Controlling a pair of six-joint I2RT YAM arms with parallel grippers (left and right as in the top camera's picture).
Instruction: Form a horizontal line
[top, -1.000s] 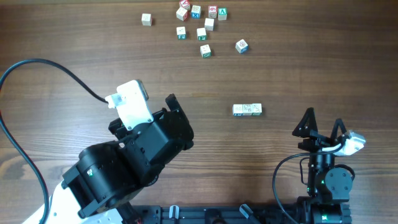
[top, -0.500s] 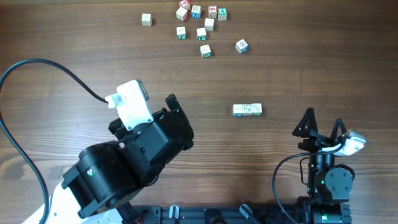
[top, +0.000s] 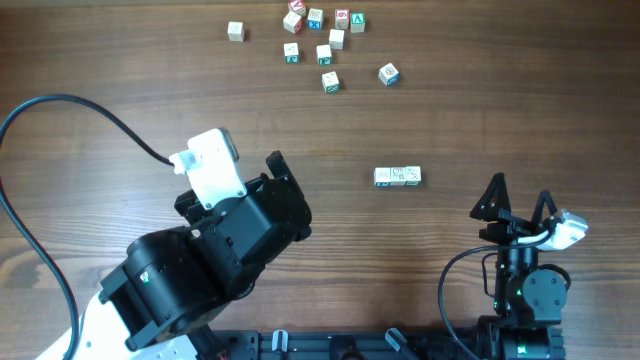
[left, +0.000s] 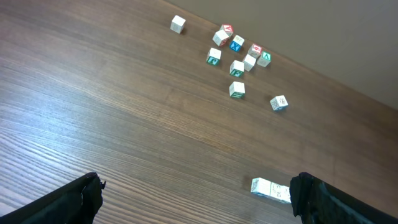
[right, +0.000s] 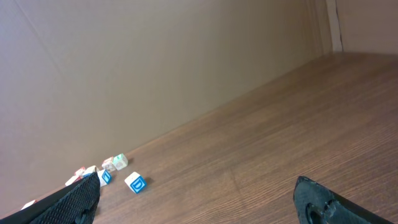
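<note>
At the near edge of the table (top: 520, 90), both arms wait, with a row of 3 set.
Left gripper (left: 196, 200) and right gripper (top: 519, 197) hang spread wide, empty; beyond them the horizontal line (top: 398, 177) lies mid-table — a careless reach toward the far loose cubes (top: 324, 53) could knock it crooked.

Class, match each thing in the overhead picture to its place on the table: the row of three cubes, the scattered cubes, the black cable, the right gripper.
1 row of three cubes
2 scattered cubes
3 black cable
4 right gripper

A far edge
B left side
C right of centre
D near right corner

Pairs: 1-C, 2-A, 3-B, 4-D
</note>
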